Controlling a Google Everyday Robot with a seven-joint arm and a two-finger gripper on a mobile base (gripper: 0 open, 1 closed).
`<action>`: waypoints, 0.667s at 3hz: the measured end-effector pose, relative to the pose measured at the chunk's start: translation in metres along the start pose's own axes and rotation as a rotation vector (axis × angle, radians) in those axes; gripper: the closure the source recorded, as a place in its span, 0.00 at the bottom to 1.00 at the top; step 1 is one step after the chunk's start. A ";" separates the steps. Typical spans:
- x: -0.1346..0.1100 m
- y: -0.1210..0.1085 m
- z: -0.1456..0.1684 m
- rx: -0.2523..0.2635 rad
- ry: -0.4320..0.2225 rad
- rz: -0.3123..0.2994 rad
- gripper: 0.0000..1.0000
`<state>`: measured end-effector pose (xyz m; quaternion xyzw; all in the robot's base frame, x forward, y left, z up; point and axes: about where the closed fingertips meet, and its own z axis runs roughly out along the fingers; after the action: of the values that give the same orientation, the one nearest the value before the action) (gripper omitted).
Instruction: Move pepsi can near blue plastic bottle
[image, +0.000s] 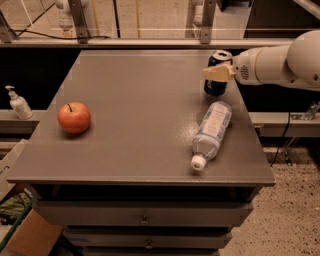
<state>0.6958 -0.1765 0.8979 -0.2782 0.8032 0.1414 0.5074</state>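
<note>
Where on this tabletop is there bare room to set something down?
Bare: the wide middle between apple and blue plastic bottle, plus the far-left corner. Crowded: the right edge, where the gripper holds the pepsi can just behind the bottle.

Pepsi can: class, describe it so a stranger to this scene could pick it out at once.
Start at the grey table and go to its far right corner, where the end effector sits against the pepsi can. It is dark blue, silver-topped and upright, unlike the longer clear bottle lying beside it.
</note>
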 end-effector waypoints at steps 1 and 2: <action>0.003 -0.016 -0.023 0.052 -0.006 0.001 1.00; 0.013 -0.017 -0.023 0.048 0.008 0.012 1.00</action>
<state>0.6846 -0.2057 0.8974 -0.2615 0.8100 0.1243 0.5100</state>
